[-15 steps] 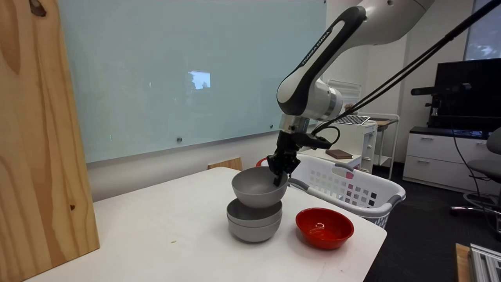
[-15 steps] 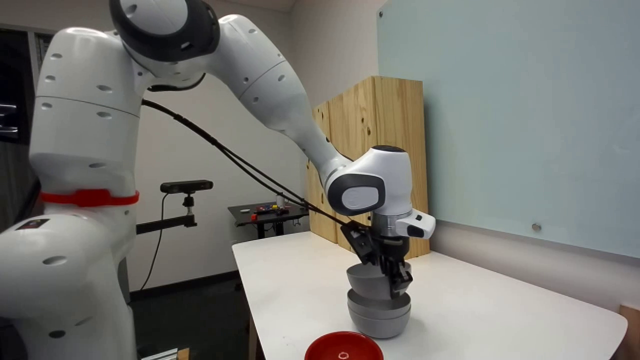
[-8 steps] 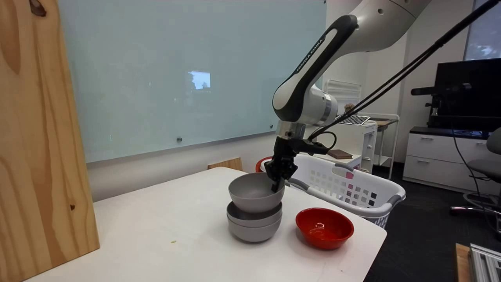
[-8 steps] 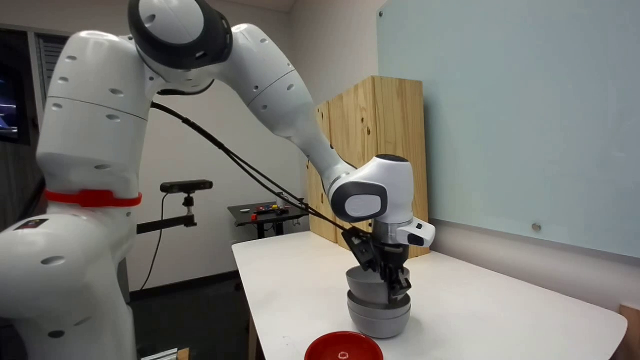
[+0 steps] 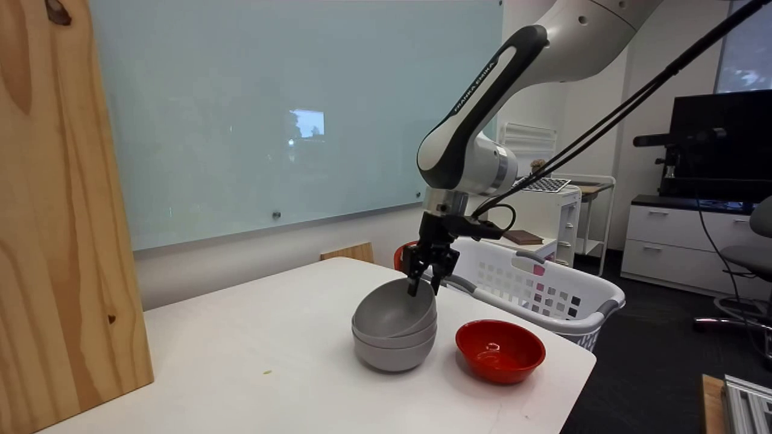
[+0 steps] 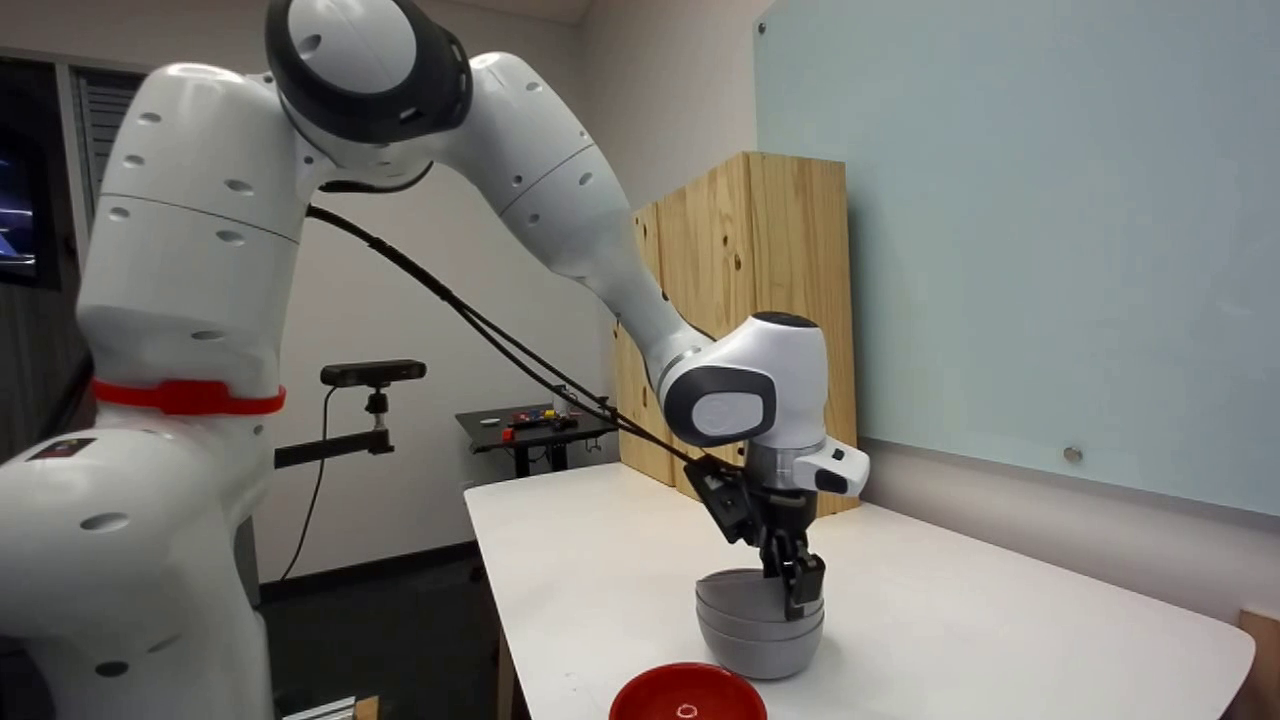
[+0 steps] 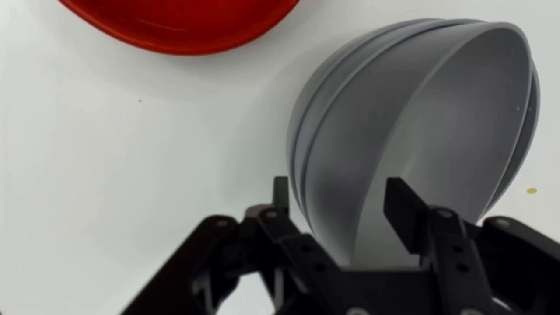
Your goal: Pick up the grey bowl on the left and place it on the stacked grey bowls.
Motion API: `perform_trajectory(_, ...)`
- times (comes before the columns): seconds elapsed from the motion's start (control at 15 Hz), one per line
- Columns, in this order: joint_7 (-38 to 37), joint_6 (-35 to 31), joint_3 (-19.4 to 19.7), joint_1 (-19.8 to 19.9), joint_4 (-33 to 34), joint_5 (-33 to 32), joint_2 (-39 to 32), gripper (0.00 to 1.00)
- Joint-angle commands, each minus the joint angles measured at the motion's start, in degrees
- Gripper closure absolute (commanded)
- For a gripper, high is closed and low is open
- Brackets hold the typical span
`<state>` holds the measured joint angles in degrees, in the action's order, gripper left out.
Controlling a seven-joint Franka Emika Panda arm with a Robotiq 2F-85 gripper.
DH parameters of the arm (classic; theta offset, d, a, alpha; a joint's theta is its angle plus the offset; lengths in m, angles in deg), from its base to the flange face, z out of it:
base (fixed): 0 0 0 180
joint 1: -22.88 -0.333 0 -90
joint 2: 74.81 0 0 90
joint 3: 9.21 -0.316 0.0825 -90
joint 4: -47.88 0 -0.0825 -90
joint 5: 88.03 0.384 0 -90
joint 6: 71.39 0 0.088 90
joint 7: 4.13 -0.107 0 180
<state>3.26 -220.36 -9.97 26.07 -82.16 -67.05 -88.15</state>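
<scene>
The grey bowl (image 5: 391, 310) rests tilted inside the stacked grey bowls (image 5: 395, 357), its raised side toward my gripper (image 5: 424, 292). Both exterior views show this, with the stack (image 6: 760, 655) upright on the table. In the wrist view my gripper (image 7: 337, 192) is open and straddles the raised rim of the bowl (image 7: 463, 109). One of the fingers (image 7: 404, 210) is over the bowl's inside, the opposite one beyond its outer wall. A gap shows between the rim and each finger. Much of the stack's inside is hidden under the tilted bowl.
A glossy red bowl (image 5: 500, 352) stands close beside the stack on the white table (image 5: 241, 374). Past the table's edge is a white slotted basket (image 5: 543, 289). A wooden board (image 5: 72, 241) rises at one end, and a glass board (image 6: 1020, 250) hangs on the wall.
The gripper came down with the grey bowl, then its jaws spread and let go. The bowl dropped into the top of the stack and tipped over to a slant.
</scene>
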Motion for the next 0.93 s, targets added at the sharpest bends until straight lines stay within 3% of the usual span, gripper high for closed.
perform_trajectory(0.0, 0.2, 0.4, -0.9, 0.6, 1.6, 0.1, -2.1, 0.08)
perform_trajectory(0.13, 0.0, 0.6, -1.1, 0.5, 1.8, 0.0, -1.9, 0.00)
perform_trajectory(0.47, -1.6, 1.1, -1.3, -0.4, 2.2, -1.7, -1.0, 0.00)
perform_trajectory(0.87, -12.6, 5.4, 0.0, -3.7, 0.9, -11.4, 4.4, 0.00)
